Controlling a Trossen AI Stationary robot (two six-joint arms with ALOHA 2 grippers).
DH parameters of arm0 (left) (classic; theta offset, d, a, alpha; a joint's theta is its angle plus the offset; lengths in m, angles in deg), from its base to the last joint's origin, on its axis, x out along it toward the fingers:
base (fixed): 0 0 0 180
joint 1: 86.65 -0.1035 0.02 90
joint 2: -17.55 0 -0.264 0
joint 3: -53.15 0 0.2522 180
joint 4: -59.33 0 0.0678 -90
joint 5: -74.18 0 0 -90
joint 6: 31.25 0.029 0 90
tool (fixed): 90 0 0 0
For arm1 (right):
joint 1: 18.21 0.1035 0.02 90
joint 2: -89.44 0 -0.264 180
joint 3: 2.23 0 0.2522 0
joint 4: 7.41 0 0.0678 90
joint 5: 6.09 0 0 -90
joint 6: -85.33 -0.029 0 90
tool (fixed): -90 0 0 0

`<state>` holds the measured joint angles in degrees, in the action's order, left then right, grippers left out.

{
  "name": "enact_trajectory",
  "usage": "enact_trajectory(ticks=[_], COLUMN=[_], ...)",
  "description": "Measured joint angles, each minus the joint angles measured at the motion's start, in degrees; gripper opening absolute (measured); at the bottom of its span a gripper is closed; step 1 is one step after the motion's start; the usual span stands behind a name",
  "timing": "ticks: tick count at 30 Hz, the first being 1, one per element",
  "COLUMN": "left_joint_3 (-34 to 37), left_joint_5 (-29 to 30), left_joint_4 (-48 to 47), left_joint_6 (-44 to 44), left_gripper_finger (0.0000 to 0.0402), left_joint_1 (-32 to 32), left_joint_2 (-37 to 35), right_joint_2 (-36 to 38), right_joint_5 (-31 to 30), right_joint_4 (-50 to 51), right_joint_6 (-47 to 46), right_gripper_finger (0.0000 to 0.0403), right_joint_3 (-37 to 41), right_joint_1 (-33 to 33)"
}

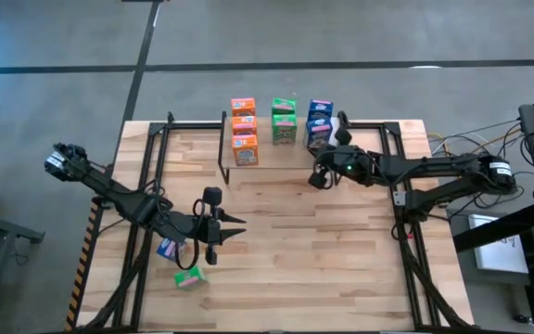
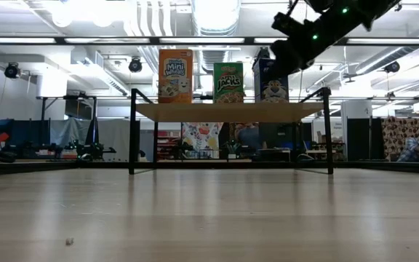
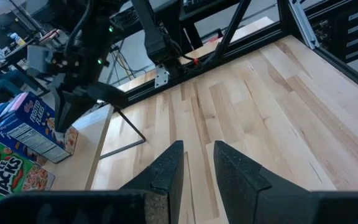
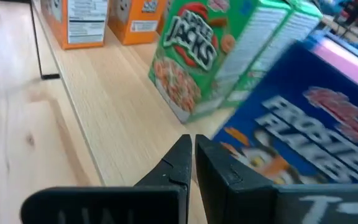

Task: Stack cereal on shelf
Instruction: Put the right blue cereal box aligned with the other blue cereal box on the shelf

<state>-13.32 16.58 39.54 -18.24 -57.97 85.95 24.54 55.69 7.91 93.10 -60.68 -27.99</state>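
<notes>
The shelf (image 1: 286,156) stands at the far side of the worktop (image 1: 341,250), and it already carries three orange boxes (image 1: 243,130), two green boxes (image 1: 284,121) and two blue boxes (image 1: 319,122) in three short rows. The right gripper (image 1: 321,176) hangs just beside the blue row with its fingers pressed together and nothing between them. In the right wrist view the closed tips point at the plank close to the front blue box (image 4: 303,130) and the green box (image 4: 197,56) next to it. The risk here is a sideways brush: if the arm swings out instead of lifting clear, it could knock the light cardboard over or push a row off the back edge.

Two boxes are not yet stacked. A blue box (image 1: 167,247) lies under the left arm, and a green box (image 1: 189,276) lies towards the front of the worktop. The left gripper (image 1: 233,230) hovers past them, its fingers a little apart and empty in the left wrist view. The blue box is partly hidden by the arm, so its exact lie is hard to judge, and a grasp made blind could pinch a corner and let it twist. The green box looks tilted but well in from the edge, so a nudge would not send it off the worktop
</notes>
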Motion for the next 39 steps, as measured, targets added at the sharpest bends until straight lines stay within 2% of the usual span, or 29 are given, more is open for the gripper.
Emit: enact_trajectory(ticks=[3, 8, 32, 39], left_joint_3=[0.0, 0.0, 0.0, 0.0], left_joint_5=[0.0, 0.0, 0.0, 0.0], left_joint_4=[0.0, 0.0, 0.0, 0.0], left_joint_6=[0.0, 0.0, 0.0, 0.0], left_gripper_finger=[0.0072, 0.0072, 0.0072, 0.0072], left_joint_1=[0.0, 0.0, 0.0, 0.0], left_joint_2=[0.0, 0.0, 0.0, 0.0], right_joint_2=[-2.3, -4.6, -4.5, -4.5], right_joint_5=[-1.2, -6.6, -7.9, -6.2], right_joint_4=[-4.0, -6.6, -8.1, -16.4], right_joint_6=[1.6, 3.7, 3.9, 2.9], right_gripper_finger=[0.0012, 0.0012, 0.0012, 0.0012], right_joint_3=[0.0, 0.0, 0.0, 0.0], right_joint_1=[0.0, 0.0, -1.1, 0.5])
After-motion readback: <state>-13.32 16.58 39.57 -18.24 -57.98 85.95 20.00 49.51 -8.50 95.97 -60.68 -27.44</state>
